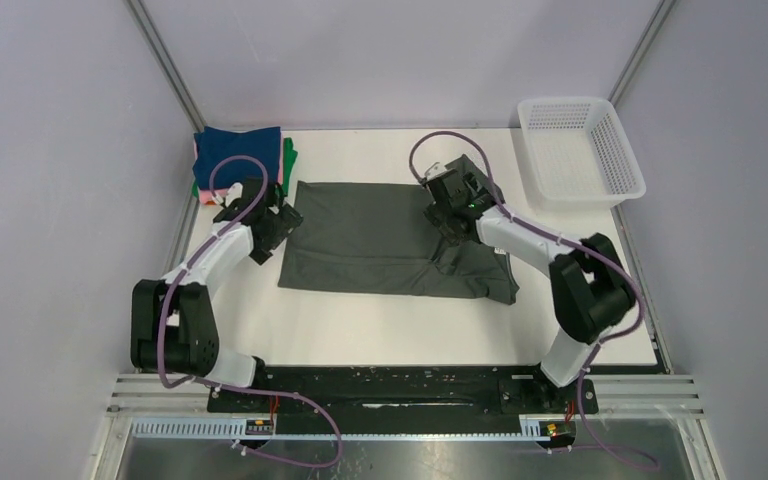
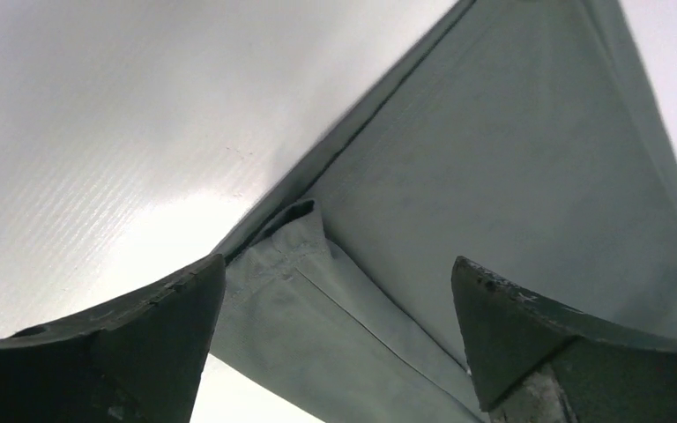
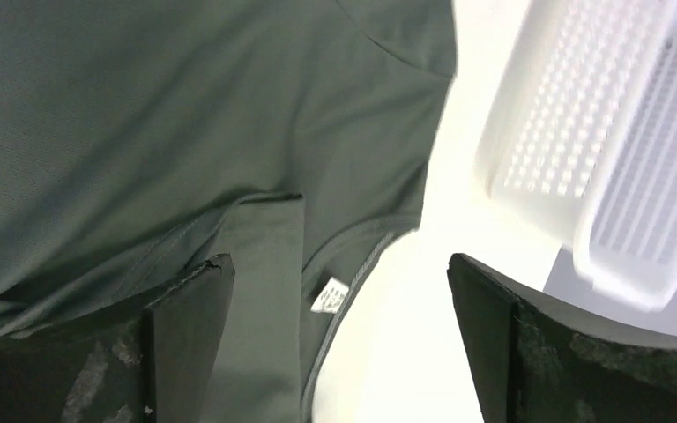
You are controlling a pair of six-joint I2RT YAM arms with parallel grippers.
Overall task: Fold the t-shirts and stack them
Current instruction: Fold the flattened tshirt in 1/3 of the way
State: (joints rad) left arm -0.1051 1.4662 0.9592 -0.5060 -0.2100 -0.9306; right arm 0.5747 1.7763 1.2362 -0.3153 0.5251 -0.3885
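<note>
The large dark shirt (image 1: 380,240) lies spread across the middle of the table (image 1: 380,335). It makes a wide rectangle, smooth on the left and rumpled toward the near right edge, where its neckline and a small white label (image 3: 329,295) show. It looks to be mid-fold, too broad as yet for the pile.

The left pincer (image 2: 339,264) hangs over the shirt's left hem, jaws apart and holding nothing. The right pincer (image 3: 342,264) sits over the neckline end, jaws also apart and empty.

The next move probably calls for both to take an edge or corner and bring it over, halving the cloth without dragging the layers below.

The folded shirts (image 1: 240,150) are piled at the far left corner, navy on top. A white basket (image 1: 628,165) stands at the far right corner.

The table is white and smooth, so cloth may slide on it. Pale walls and metal posts close it in.
</note>
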